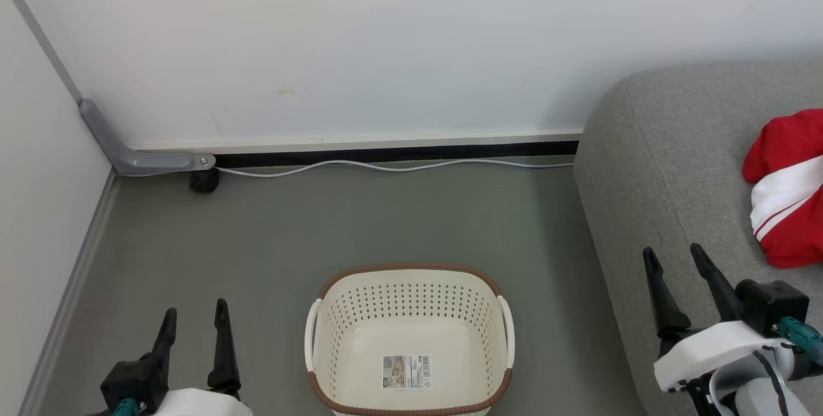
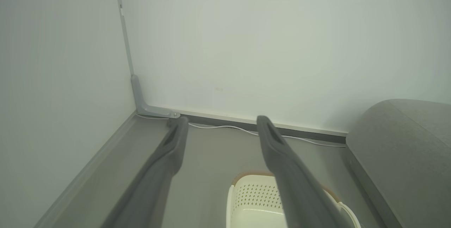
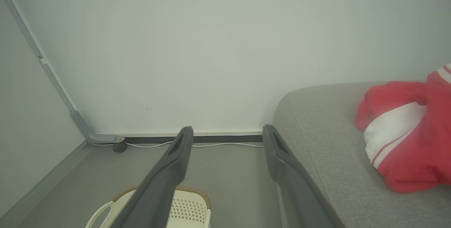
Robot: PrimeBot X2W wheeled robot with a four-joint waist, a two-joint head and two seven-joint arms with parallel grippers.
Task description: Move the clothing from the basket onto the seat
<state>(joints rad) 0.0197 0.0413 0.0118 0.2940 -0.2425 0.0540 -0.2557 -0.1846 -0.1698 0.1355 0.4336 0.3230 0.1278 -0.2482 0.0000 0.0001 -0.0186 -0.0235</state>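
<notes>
At 7 o'clock the left fingers (image 1: pixel 222 339) stand released and empty. At 5 o'clock the right fingers (image 1: pixel 661 294) are the same, above the seat (image 1: pixel 656 165) edge. The basket (image 1: pixel 411 268) at 6 o'clock looks empty. The clothing (image 1: pixel 787 197) lies on the seat at 3 o'clock. A careless sweep of the right arm could hook it and drag it off.

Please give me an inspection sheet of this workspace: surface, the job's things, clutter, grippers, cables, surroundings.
Surface: grey floor, bearing the basket.
Job's things: the basket holds no clothing, just a label sticker; red clothing with white stripes lies on the grey seat.
Clutter: nothing seen.
Grippers: left gripper and right gripper both open, holding nothing.
Cables: white cable along the wall foot.
Surroundings: white wall, grey corner bracket.
</notes>
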